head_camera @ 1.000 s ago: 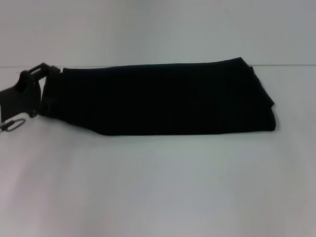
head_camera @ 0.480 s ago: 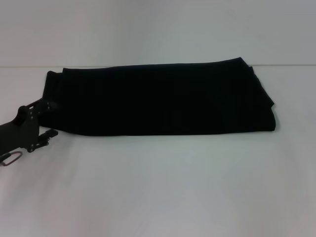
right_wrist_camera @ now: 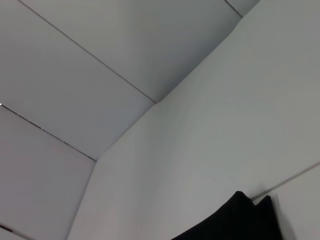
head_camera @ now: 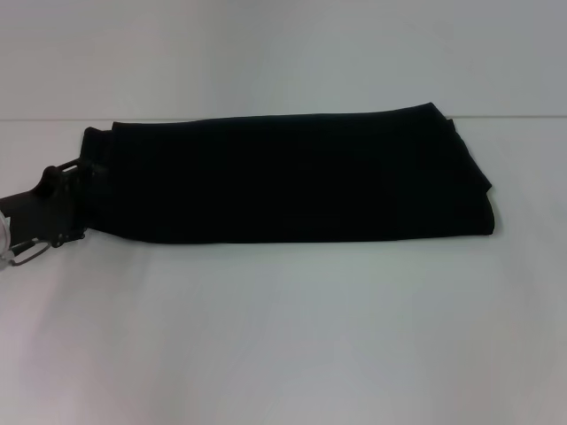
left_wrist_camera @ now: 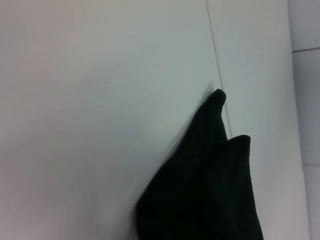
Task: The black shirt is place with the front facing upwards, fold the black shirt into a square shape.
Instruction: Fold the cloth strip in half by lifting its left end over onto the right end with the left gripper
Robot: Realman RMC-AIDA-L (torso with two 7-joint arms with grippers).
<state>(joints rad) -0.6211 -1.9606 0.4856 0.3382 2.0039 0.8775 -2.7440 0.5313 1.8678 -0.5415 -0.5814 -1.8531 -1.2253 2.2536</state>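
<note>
The black shirt point(head_camera: 292, 177) lies on the white table point(head_camera: 283, 336) as a long folded strip running left to right, with no lettering showing. My left gripper point(head_camera: 78, 202) sits at the strip's left end, open, its fingers spread along that edge and nothing held between them. In the left wrist view a pointed end of the black shirt point(left_wrist_camera: 210, 190) rests on the table. The right wrist view catches only a corner of the black shirt point(right_wrist_camera: 240, 220). The right gripper is out of view.
The white table goes on past a seam just beyond the shirt. A small loop of cable hangs under the left arm at the frame's left edge.
The left gripper stayed open beside the shirt's left end, which now lies flat. It dropped toward the near left, and is now low beside that end.
</note>
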